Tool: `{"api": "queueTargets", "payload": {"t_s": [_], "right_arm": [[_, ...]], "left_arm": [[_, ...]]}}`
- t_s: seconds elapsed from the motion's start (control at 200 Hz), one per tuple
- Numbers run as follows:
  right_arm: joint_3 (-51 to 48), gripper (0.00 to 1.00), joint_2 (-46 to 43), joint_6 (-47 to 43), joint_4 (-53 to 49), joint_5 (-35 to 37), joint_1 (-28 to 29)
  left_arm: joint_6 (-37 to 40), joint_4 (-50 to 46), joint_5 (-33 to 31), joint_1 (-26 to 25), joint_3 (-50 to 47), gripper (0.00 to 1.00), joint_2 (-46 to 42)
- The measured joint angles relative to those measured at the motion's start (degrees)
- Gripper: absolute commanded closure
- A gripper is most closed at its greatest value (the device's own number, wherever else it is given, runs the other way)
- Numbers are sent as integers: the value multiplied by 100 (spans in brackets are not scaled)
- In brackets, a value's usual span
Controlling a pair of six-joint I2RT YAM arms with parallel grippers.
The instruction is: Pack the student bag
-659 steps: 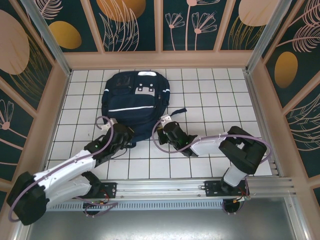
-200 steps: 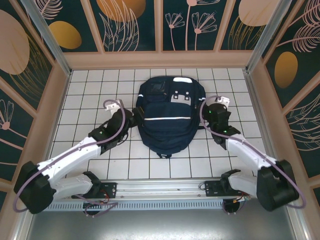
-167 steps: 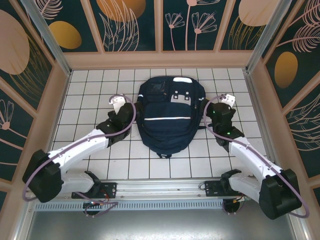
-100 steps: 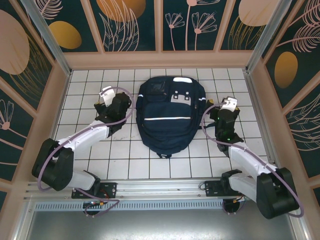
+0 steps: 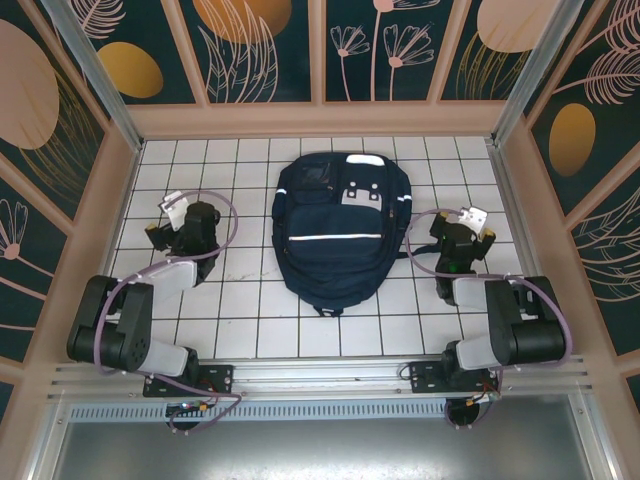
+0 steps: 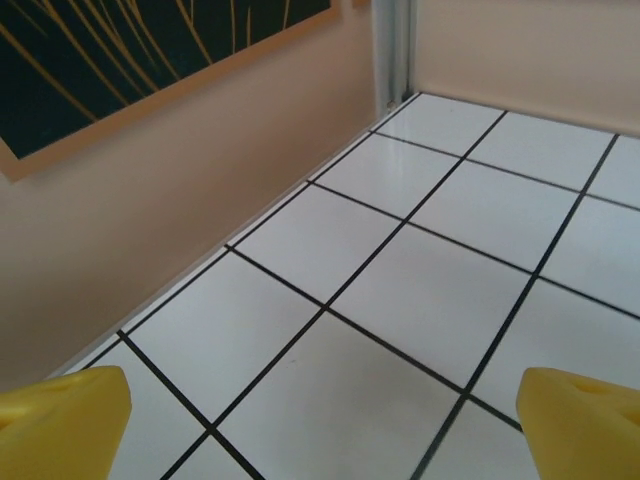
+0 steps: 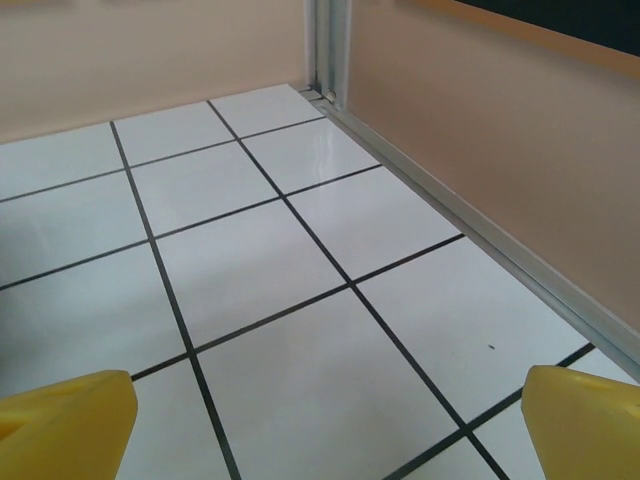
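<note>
The student bag (image 5: 335, 240) is a navy-blue backpack lying flat in the middle of the white tiled table (image 5: 250, 330), top toward the far wall. A thin white stripe crosses its front and grey-white patches sit near its top. My left gripper (image 5: 163, 220) is folded back to the bag's left, well apart from it. In the left wrist view the left gripper (image 6: 325, 425) is open, its yellow fingertips (image 6: 70, 410) wide over bare tile. My right gripper (image 5: 480, 228) sits to the bag's right, also apart. The right gripper (image 7: 330, 425) is open with nothing between its yellow fingertips (image 7: 65, 415).
Beige enclosure walls ring the table: the left wall (image 6: 150, 200) runs close beside the left gripper, the right wall (image 7: 500, 150) beside the right one. An aluminium rail (image 5: 320, 380) with the arm bases crosses the near edge.
Both arms have drawn away from the bag's sides and folded back outward. The bag, shifted earlier from the left to the middle, has lain still over the last second.
</note>
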Motion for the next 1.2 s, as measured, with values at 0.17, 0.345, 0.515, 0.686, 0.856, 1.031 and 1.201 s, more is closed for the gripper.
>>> {"api": "queueTargets", "payload": {"t_s": [0.17, 0.345, 0.515, 0.686, 0.856, 1.031, 1.201], "right_arm": [[-398, 1, 153, 39, 942, -715, -442], [-476, 1, 260, -11, 1456, -1508, -540], [-758, 1, 636, -107, 2133, -1801, -538], [-656, 1, 669, -122, 2129, -1897, -535], [-634, 1, 667, -122, 2133, -1915, -535], [-634, 1, 669, -122, 2133, -1915, -531], [-634, 1, 667, -122, 2133, -1915, -527]], "left_arm": [[522, 1296, 345, 98, -671, 1, 243], [859, 2535, 1012, 339, -1163, 1, 247], [986, 3303, 1766, 516, -1408, 1, 223], [1102, 4172, 2356, 581, -1915, 1, 280], [1119, 4461, 2623, 636, -1985, 1, 363], [1119, 4533, 2669, 656, -1985, 1, 363], [1119, 4553, 2688, 656, -1985, 1, 363]]}}
